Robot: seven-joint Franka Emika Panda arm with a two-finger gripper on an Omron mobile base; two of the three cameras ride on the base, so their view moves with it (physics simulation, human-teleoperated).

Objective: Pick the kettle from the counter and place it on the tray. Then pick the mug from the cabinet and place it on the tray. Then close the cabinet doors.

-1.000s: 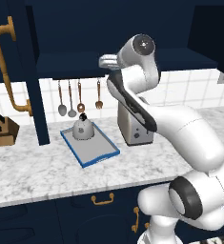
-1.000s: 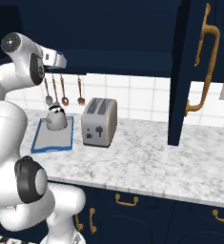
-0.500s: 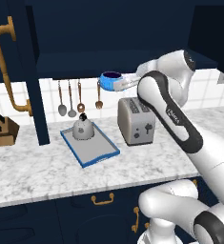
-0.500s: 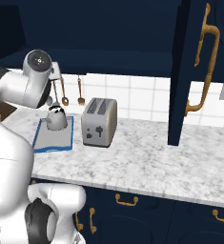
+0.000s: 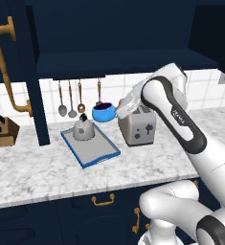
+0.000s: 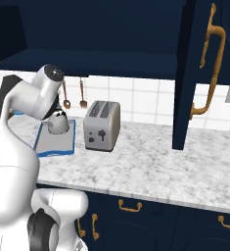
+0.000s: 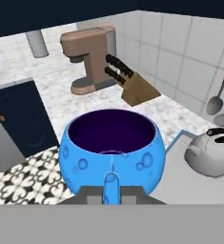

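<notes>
Gripper (image 7: 111, 190) closed narrow on the handle of the mug (image 7: 111, 147); mug carried in the air, upright. Mug round, glossy bright blue, bubbled surface, dark purple inside. In the left base view the mug (image 5: 103, 112) hangs above the back edge of the tray (image 5: 91, 150), near the toaster (image 5: 137, 127). Tray flat, grey base, raised blue rim, on marbled white-grey counter (image 5: 47, 172). Kettle (image 5: 83, 129): squat silver dome, black knob, standing on the tray's far end. Toaster boxy, brushed silver. Wooden knife block (image 7: 135, 86) by the tiled wall.
</notes>
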